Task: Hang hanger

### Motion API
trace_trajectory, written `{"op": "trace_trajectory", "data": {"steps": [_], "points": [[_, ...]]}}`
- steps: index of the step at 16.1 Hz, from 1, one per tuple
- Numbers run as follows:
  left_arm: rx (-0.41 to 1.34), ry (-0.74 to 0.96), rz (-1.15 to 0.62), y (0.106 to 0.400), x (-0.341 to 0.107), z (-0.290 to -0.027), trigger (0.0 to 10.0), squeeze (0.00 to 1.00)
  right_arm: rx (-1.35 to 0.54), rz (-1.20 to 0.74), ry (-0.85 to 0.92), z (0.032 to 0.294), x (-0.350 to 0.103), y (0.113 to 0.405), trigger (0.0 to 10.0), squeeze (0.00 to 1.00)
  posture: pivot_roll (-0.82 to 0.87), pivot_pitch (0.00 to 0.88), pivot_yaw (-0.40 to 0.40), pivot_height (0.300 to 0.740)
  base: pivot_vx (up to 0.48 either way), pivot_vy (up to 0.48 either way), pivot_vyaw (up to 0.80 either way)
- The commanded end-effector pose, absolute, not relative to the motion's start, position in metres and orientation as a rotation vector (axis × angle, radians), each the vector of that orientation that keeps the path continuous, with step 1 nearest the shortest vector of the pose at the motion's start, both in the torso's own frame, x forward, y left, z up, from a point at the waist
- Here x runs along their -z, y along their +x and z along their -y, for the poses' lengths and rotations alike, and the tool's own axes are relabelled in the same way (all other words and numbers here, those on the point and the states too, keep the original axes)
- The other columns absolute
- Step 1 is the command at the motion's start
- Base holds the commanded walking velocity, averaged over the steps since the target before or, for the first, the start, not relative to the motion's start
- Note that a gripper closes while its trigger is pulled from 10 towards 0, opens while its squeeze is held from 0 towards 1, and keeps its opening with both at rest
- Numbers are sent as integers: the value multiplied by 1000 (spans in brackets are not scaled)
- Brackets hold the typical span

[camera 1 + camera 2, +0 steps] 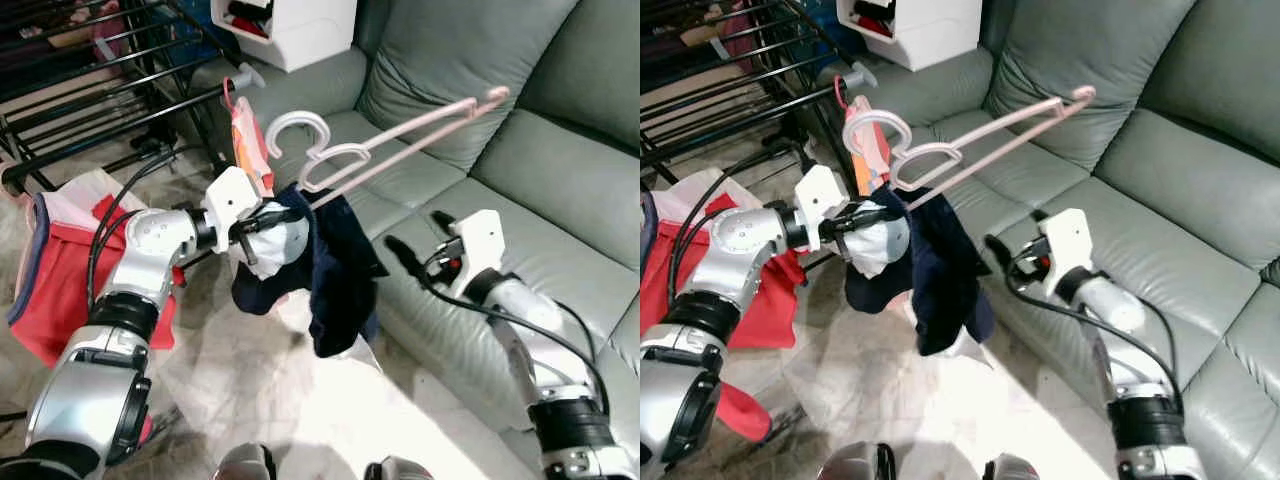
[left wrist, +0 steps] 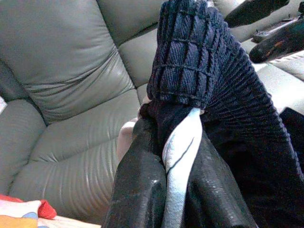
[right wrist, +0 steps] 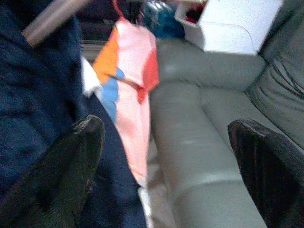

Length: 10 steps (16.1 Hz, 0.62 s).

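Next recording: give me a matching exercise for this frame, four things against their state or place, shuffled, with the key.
Things:
1. left gripper
2. right gripper
3. pink hanger
4. white box

States or places:
A. resting on the sofa arm
B. open, holding nothing, above the sofa seat
C. shut on navy and white cloth
D. tilted in the air, hook toward the drying rack

Pairs: 1-C, 2-B, 3-D, 4-A
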<state>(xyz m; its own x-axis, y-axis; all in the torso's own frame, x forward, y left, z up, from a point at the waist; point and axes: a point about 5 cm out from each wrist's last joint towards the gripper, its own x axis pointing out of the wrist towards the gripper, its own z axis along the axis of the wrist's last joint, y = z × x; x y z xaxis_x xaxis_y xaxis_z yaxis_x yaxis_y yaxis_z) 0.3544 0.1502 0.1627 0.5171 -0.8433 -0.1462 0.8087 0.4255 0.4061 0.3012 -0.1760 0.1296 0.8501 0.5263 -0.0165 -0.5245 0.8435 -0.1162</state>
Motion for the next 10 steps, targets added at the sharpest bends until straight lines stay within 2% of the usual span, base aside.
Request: {"op": "trace_trajectory", "data": {"steps": [1, 5, 10], "points": [[1029, 472, 98, 353, -164, -150, 0, 0, -607, 100, -83, 170, -146, 298, 10000, 0, -90, 25, 53, 740, 0, 0, 0], [971, 439, 138, 356, -172, -145, 0, 0, -638, 10, -89, 169, -129, 292, 10000, 0, -85, 25, 47, 740, 0, 0, 0], [858, 357, 219, 365, -198, -143, 0, 0, -552, -140, -103, 175, -98, 296, 10000, 0, -73, 28, 45, 740, 0, 0, 0]]}}
